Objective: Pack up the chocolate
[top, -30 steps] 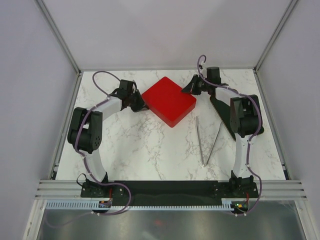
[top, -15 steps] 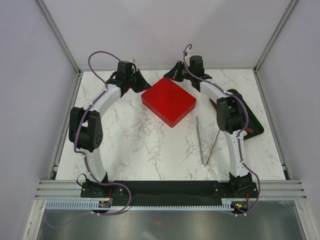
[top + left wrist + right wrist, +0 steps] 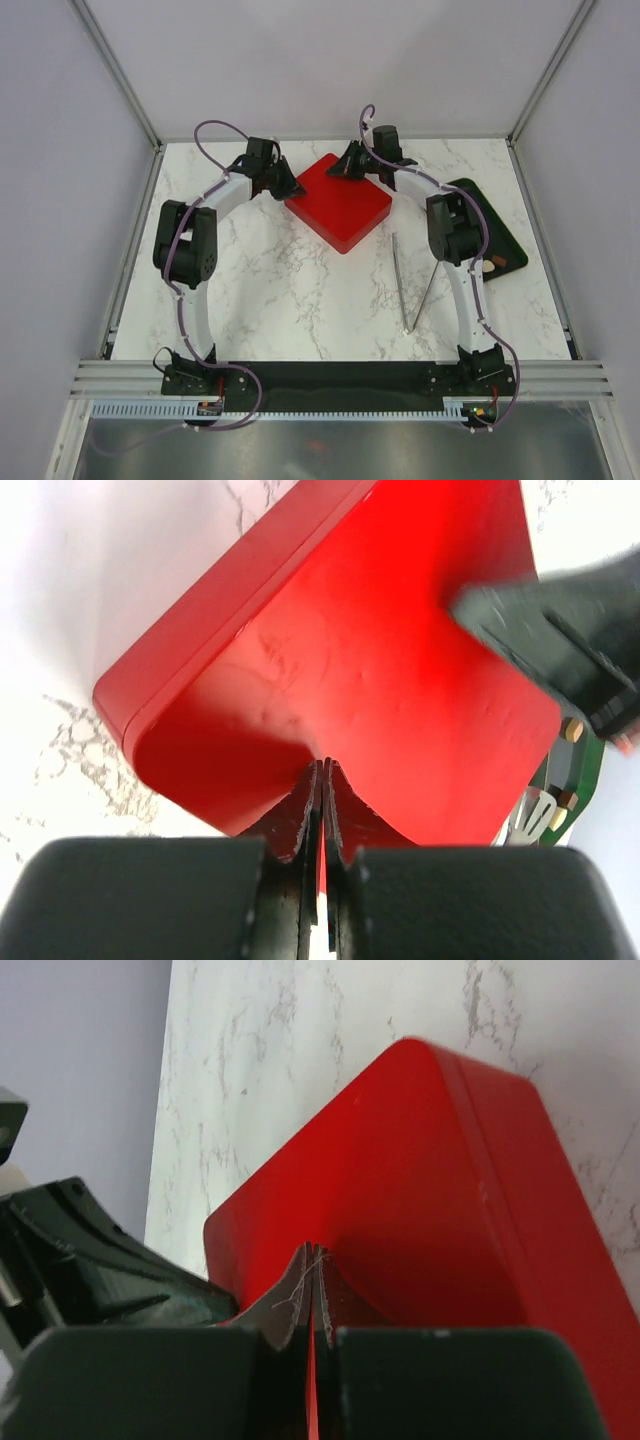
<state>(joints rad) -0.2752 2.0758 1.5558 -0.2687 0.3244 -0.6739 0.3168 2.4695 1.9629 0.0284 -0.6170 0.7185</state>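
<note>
Though closed, left gripper (image 3: 297, 188) and right gripper (image 3: 344, 169) at one red box (image 3: 345, 212)

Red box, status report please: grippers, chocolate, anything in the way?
Both shut: left gripper, right gripper, tips at the red box far side. Box closed. Chocolate packed, in the red box. Lid being pressed down; tongs lie beside it.

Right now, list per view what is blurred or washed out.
Left wrist view: the right gripper smears into blur, the marble table washes out to white, the red box lid shows a dull sheen. Right wrist view: the left gripper is dark and soft. Top view: evenly lit, sharp.
</note>
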